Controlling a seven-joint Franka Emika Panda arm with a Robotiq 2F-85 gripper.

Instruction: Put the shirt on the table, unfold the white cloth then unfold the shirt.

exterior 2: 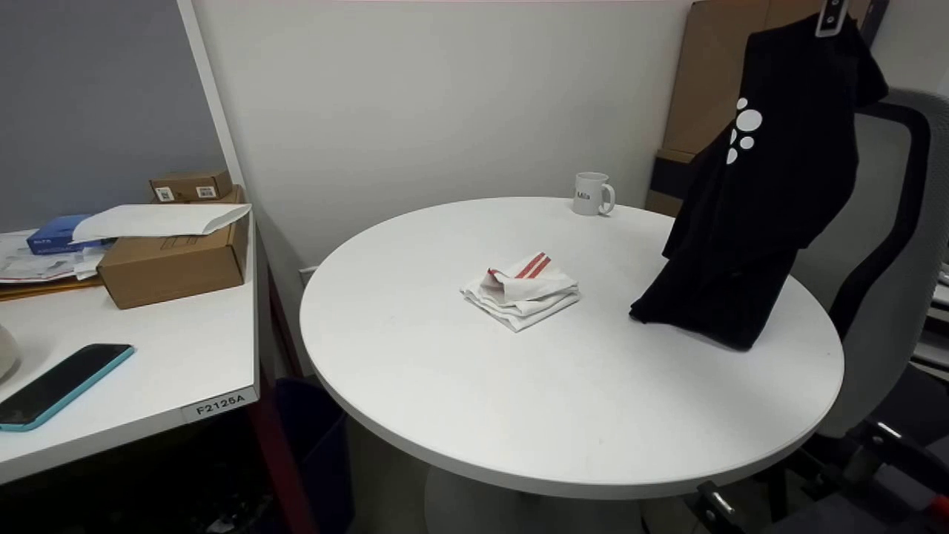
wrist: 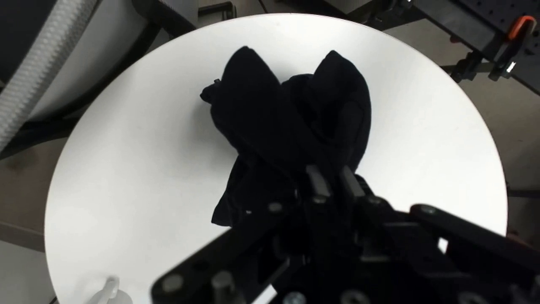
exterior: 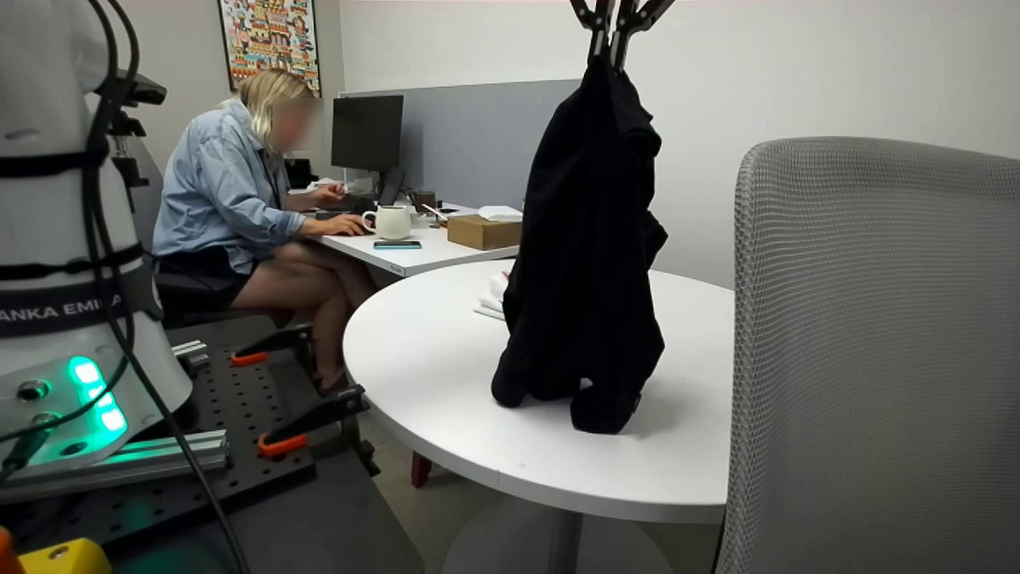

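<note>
The black metal tool (exterior: pixel 608 60) pinches the soft black shirt (exterior: pixel 590 239) over the round white surface (exterior 2: pixel 519 415). Open room lies around the folded, red-striped white cloth (exterior 2: pixel 530 297), inside the edge.

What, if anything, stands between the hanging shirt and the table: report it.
Nothing visible: the shirt hangs from the gripper over the table. In an exterior view, the folded white cloth and the mug rest off to the side. The shirt's lower part touches down.
</note>
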